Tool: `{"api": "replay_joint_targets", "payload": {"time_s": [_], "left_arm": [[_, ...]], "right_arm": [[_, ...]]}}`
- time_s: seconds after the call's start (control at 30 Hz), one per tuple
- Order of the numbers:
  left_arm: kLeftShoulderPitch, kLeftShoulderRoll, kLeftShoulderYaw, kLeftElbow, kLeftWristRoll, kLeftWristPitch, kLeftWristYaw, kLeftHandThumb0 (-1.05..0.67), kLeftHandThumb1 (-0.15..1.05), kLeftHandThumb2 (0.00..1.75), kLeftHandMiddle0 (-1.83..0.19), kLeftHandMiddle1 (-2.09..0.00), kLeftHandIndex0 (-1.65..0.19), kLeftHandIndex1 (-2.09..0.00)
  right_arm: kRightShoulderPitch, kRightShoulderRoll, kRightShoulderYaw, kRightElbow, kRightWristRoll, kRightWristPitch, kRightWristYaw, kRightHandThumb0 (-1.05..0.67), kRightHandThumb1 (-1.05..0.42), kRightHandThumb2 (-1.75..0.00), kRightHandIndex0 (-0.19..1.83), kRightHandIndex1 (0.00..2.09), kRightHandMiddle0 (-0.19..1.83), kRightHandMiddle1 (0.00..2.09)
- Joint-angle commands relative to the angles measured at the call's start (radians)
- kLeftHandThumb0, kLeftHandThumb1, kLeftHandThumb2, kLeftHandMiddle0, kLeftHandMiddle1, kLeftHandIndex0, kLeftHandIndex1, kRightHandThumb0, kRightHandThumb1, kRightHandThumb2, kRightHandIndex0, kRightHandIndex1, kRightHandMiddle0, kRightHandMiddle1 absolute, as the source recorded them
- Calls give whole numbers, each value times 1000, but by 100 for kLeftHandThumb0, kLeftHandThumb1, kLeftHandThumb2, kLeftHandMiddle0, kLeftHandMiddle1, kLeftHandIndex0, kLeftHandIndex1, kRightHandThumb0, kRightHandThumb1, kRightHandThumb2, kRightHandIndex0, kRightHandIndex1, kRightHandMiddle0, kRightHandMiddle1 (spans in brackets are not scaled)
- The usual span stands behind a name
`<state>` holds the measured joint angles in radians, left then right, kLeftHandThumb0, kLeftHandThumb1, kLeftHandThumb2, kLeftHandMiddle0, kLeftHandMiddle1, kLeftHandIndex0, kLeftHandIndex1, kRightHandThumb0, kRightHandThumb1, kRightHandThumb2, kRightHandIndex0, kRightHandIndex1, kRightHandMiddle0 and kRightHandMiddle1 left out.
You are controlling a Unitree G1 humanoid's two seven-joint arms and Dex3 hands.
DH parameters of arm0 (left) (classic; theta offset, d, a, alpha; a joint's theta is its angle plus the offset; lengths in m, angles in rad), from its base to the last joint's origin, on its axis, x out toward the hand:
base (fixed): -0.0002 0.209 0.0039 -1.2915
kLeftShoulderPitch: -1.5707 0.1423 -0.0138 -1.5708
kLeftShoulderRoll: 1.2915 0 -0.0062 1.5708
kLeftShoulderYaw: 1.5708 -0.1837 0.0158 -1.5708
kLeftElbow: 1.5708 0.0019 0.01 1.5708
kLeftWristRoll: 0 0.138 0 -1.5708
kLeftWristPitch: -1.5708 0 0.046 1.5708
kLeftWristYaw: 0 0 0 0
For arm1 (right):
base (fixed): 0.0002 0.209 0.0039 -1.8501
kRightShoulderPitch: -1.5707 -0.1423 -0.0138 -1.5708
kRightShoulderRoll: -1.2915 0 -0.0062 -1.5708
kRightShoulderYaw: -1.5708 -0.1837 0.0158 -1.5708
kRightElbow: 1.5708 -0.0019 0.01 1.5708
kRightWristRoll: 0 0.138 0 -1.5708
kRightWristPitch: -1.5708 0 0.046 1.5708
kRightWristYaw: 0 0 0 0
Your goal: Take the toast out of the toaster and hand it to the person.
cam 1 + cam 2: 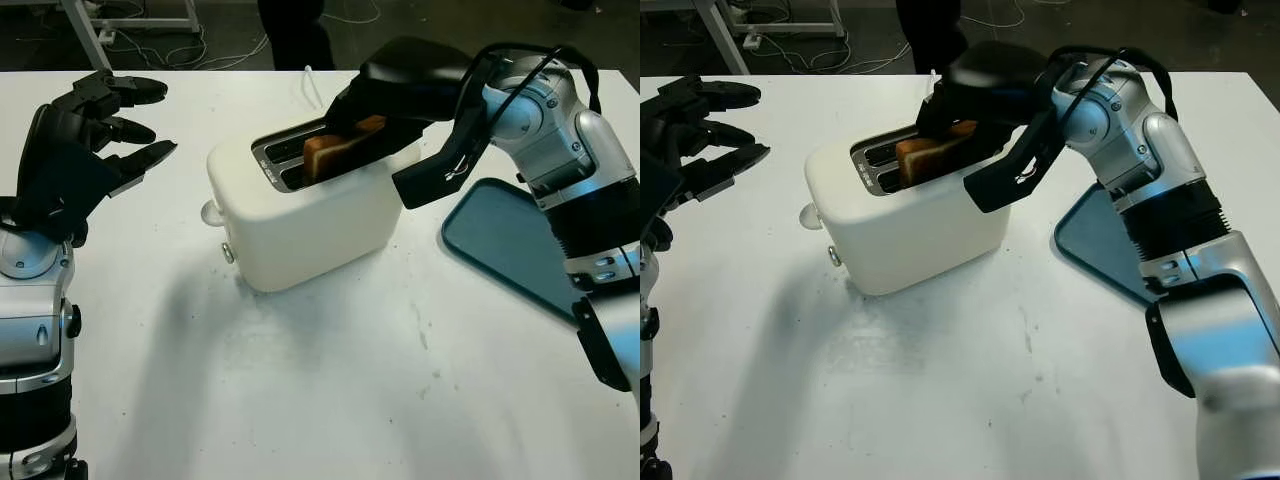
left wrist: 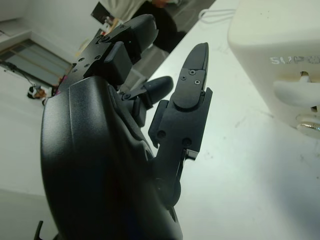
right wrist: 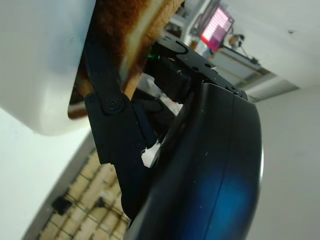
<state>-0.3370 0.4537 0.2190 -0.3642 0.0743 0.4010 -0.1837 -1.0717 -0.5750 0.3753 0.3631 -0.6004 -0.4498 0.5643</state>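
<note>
A rounded, glossy cream toaster (image 1: 300, 215) with a chrome-trimmed slot plate stands on the matte white tabletop (image 1: 330, 390). A browned, coarse-crusted slice of toast (image 1: 335, 150) stands partly raised out of a slot. The right hand (image 1: 375, 105), hard black plastic, reaches over the toaster's top with its fingers closing around the slice. The left hand (image 1: 85, 150) hovers open above the tabletop, well apart from the toaster. A flat teal tray (image 1: 505, 245) with rounded corners lies beside the right arm.
</note>
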Motion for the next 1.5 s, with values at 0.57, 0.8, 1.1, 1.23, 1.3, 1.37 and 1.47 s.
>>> {"api": "replay_joint_targets", "payload": {"time_s": [0.57, 0.8, 1.1, 1.23, 1.3, 1.37, 1.47], "left_arm": [[18, -4, 6, -3, -5, -8, 5, -27, 91, 0, -34, -114, -50, -56], [20, -5, 5, 0, -3, -11, 7, -27, 91, 0, -34, -114, -50, -56], [24, -9, 6, 6, -5, -28, 6, -23, 91, 0, -34, -116, -50, -56], [28, -9, 11, 18, -8, -48, 4, -24, 91, 0, -35, -116, -50, -56], [29, -11, 14, 18, -11, -45, 4, -25, 91, 0, -35, -116, -50, -56], [30, -9, 13, 13, -6, -35, 5, -25, 91, 0, -34, -116, -50, -56], [30, -9, 13, 16, -4, -41, 6, -24, 92, 0, -34, -115, -50, -56]], "right_arm": [[8, -4, 7, 163, -211, -181, -572, -45, -92, -27, 112, 175, 85, 174], [-51, 13, -20, 260, -193, -165, -649, -49, -92, -43, 108, 175, 81, 175], [-167, 9, -151, 394, 76, -208, -505, -46, -92, -36, 103, 175, 78, 167], [-232, -1, -219, 516, 217, -280, -426, -48, -92, -36, 108, 175, 83, 174], [-258, -13, -236, 564, 239, -259, -401, -52, -92, -38, 112, 175, 86, 174], [-276, -19, -247, 615, 241, -194, -399, -59, -92, -40, 111, 175, 87, 175], [-292, -1, -283, 726, 289, -128, -366, -61, -92, -40, 112, 175, 91, 175]]}}
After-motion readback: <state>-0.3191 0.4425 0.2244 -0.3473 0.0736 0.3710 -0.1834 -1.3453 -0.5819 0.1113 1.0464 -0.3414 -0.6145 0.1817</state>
